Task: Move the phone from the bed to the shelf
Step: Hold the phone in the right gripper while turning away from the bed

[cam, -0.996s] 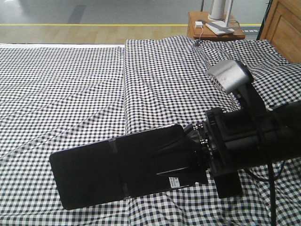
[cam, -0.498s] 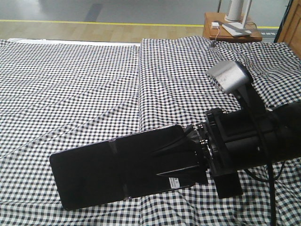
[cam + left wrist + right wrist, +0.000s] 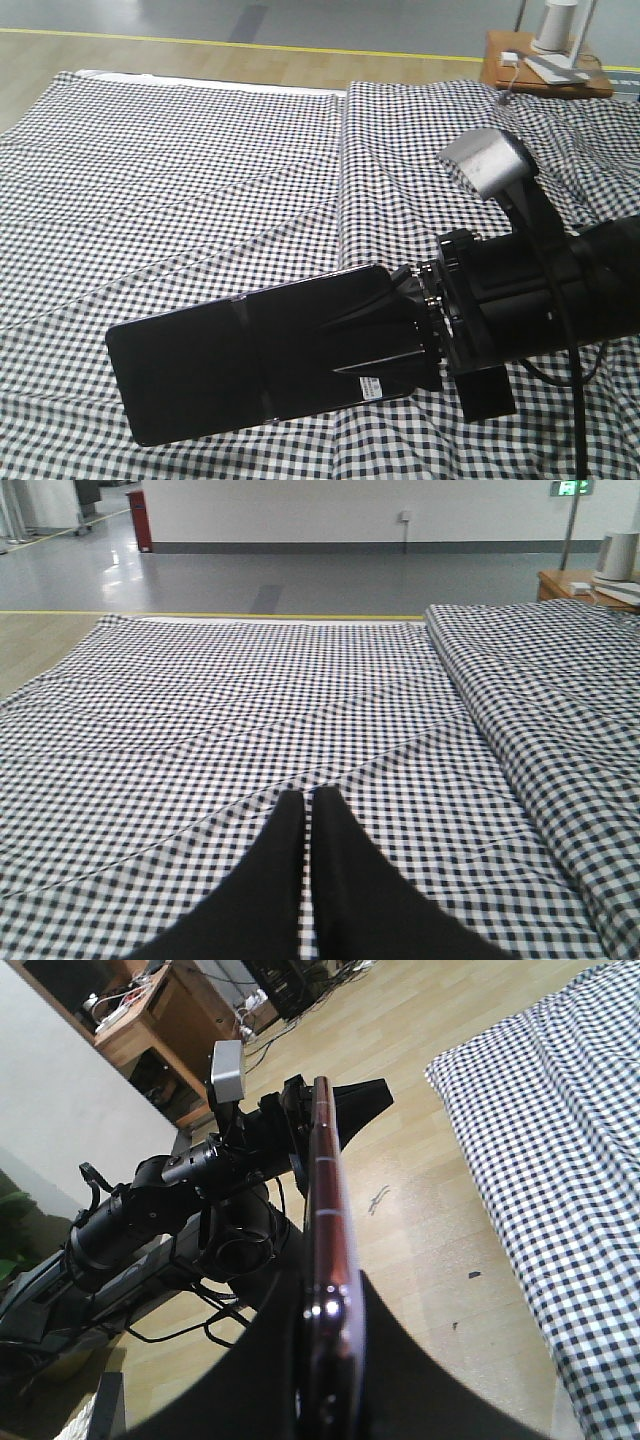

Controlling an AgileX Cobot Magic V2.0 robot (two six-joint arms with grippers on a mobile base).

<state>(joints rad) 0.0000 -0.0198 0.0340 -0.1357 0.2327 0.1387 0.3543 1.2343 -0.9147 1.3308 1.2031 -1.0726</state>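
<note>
The phone (image 3: 250,360) is a large flat black slab with a centre crease and a white sticker. It is held tilted above the checked bed (image 3: 200,180). My right gripper (image 3: 338,345) is shut on the phone's right end. In the right wrist view the phone (image 3: 325,1210) shows edge-on, its pinkish metal rim between the two black fingers (image 3: 420,1370). My left gripper (image 3: 308,795) is shut with nothing in it, pointing out over the bed (image 3: 250,700). The shelf is out of view.
A brown wooden nightstand (image 3: 545,75) with white items stands past the bed's far right corner. The bed cloth has a raised fold (image 3: 345,170) running front to back. The right wrist view shows my left arm (image 3: 190,1200), bare wood floor (image 3: 440,1190) and brown furniture (image 3: 150,1020).
In the front view the bed, its fold and the nightstand have slid to the right, so the view has swung left. The phone stays in the right gripper at the same place in the frame.
</note>
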